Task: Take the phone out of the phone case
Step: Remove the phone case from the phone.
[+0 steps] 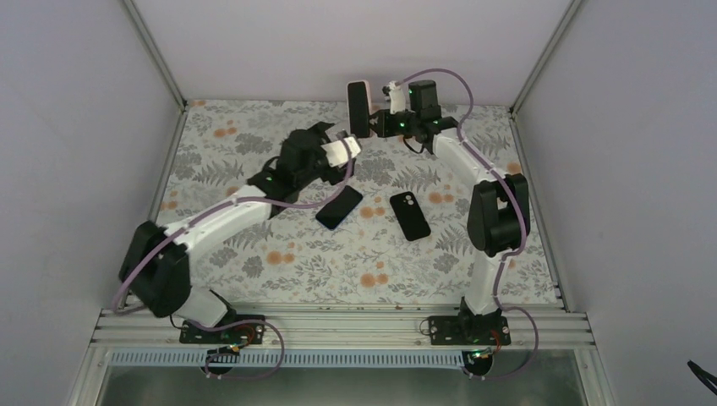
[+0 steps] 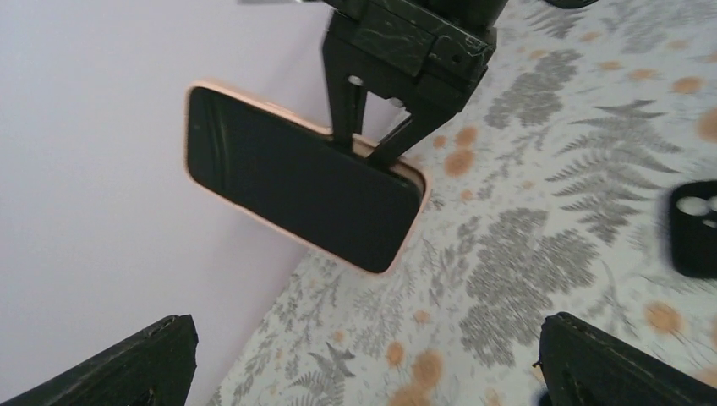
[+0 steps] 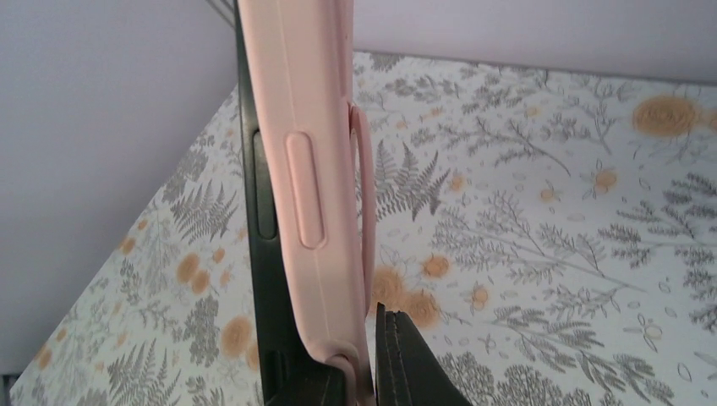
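The phone (image 1: 358, 110) sits in the pink phone case (image 1: 360, 83), held on edge above the table near the back wall. My right gripper (image 1: 373, 122) is shut on it from the right. In the left wrist view the phone's dark screen (image 2: 296, 182) faces the camera inside the pink rim (image 2: 417, 182), with the right fingers (image 2: 342, 118) clamped on its long edge. The right wrist view shows the case's side (image 3: 309, 169), a black strip of the phone (image 3: 264, 254) beside it, and my right gripper (image 3: 355, 376) around both. My left gripper (image 1: 334, 135) (image 2: 363, 364) hangs open just left of the phone, touching nothing.
Two black slabs lie flat mid-table, one (image 1: 339, 207) under the left arm and one with camera holes (image 1: 409, 216) (image 2: 695, 228) to its right. The back wall (image 1: 355, 42) stands close behind the held phone, and side walls close in the floral table.
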You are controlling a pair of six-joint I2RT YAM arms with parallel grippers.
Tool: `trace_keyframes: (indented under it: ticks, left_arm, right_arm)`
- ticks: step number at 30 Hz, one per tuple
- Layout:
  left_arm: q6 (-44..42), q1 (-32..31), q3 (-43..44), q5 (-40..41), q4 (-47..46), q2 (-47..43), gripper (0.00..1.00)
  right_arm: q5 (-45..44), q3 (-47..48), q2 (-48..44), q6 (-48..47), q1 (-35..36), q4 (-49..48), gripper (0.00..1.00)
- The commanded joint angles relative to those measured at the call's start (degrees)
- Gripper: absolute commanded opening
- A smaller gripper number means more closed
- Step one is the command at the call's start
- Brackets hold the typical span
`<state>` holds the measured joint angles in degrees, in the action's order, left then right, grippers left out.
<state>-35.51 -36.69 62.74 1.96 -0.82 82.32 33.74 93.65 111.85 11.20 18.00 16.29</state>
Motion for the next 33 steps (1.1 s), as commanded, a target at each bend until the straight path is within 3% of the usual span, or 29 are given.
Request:
trace_keyframes:
  ticks: [1, 6, 12, 25, 33]
  left_arm:
    - [0.7, -2.0, 2.8, 13.2, -17.9, 6.4, 1.0]
    - [3.0, -2.0, 6.9, 13.3, -20.8, 12.2, 1.0]
    - [4.2, -1.7, 5.5, 17.7, -26.8, 15.2, 1.0]
    - [7.2, -1.4, 5.4, 16.1, -22.7, 16.1, 1.0]
    - [5.8, -1.4, 6.8, 22.4, -24.2, 19.0, 1.0]
  right_arm:
    - [-4.0, 3.3, -4.8, 4.0, 2.9, -6.3, 0.04]
    - [-5.1, 2.0, -5.5, 4.6, 4.1, -7.3, 0.04]
    - [-4.1, 2.6, -5.5, 4.7, 4.1, -7.5, 0.04]
    - [-2.8, 2.1, -5.6, 5.9, 4.2, -8.9, 0.04]
    - [-1.7, 1.6, -5.4, 6.1, 4.2, -9.2, 0.04]
